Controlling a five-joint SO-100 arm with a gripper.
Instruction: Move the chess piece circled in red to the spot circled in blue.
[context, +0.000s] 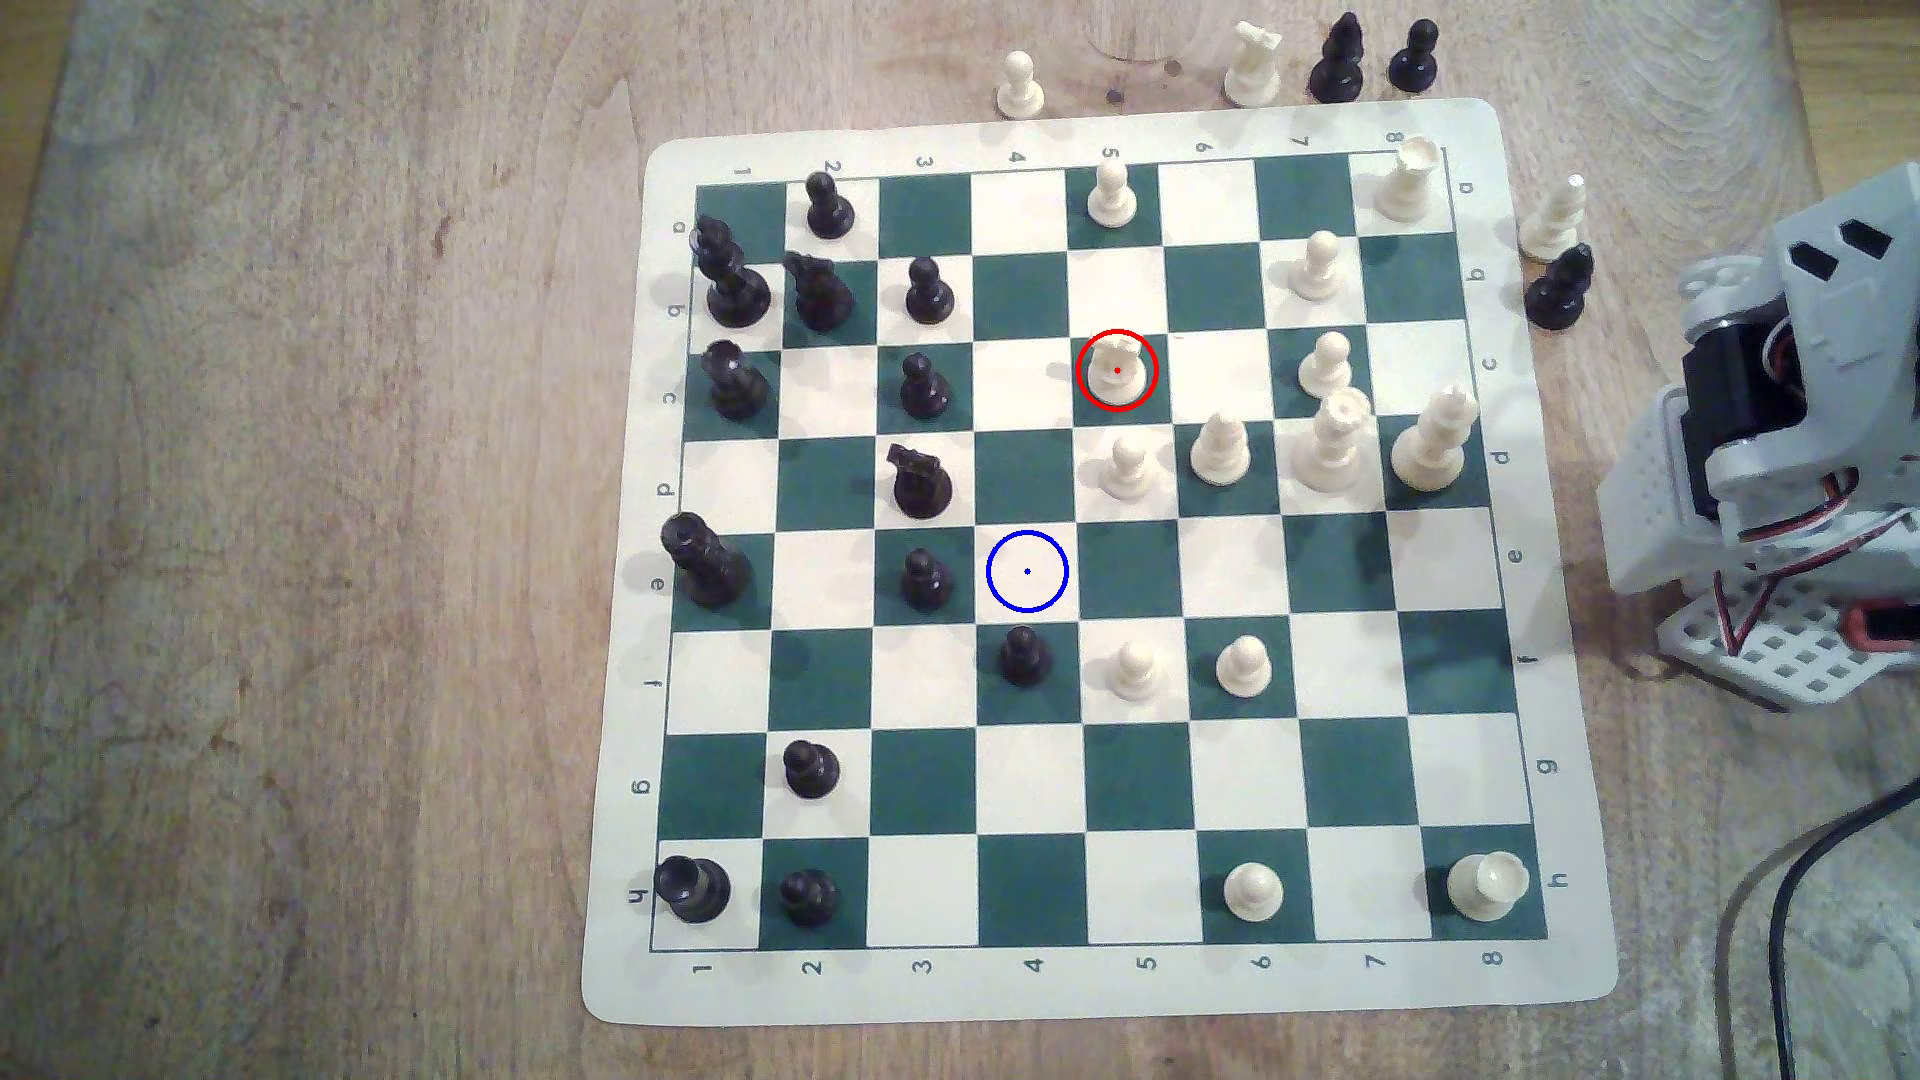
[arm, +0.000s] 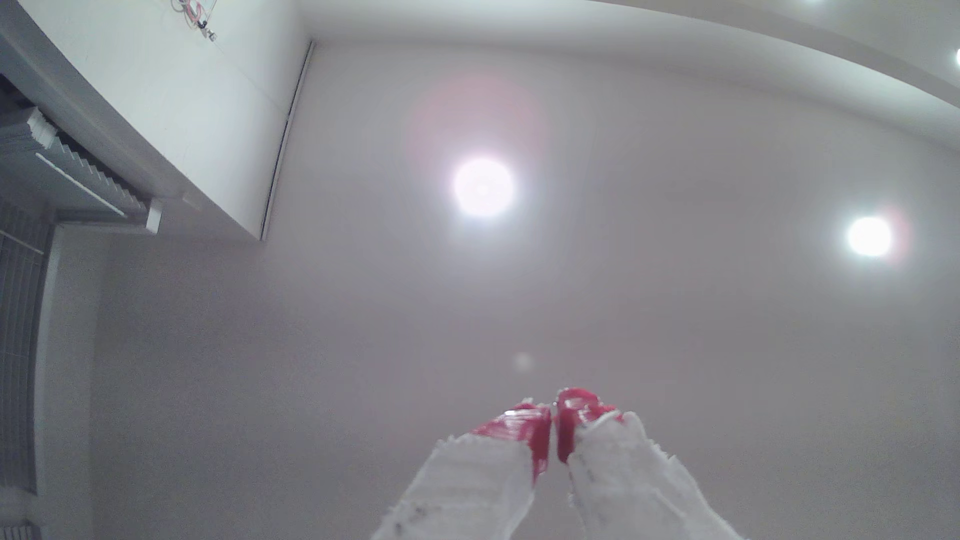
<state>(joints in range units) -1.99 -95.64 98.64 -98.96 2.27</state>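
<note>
On the green-and-cream board (context: 1558, 966) laid over the wooden bench (context: 312, 623), the chess piece (context: 1116, 370) stands upright inside the red ring on a green square, in the exterior view's upper middle. The spot (context: 1027, 570), a bare cream square under the blue ring, lies diagonally below it toward that view's left, with a black pawn (context: 924, 578) just beside it and another black pawn (context: 1023, 654) on the next square down. The arm (context: 1787, 436) sits folded at the exterior view's right edge, well apart from the piece. In the wrist view the tool (arm: 552, 420) points up at a ceiling with two bright lights; its red-tipped fingers (arm: 524, 431) are pressed nearly together and hold nothing. The piece looks like light, rigid, smooth plastic, likely easy to tip on its round base; the narrower body under the notched head seems the best place to pinch, coming from above to avoid the cream pawn (context: 1125, 465) just below it.
</note>
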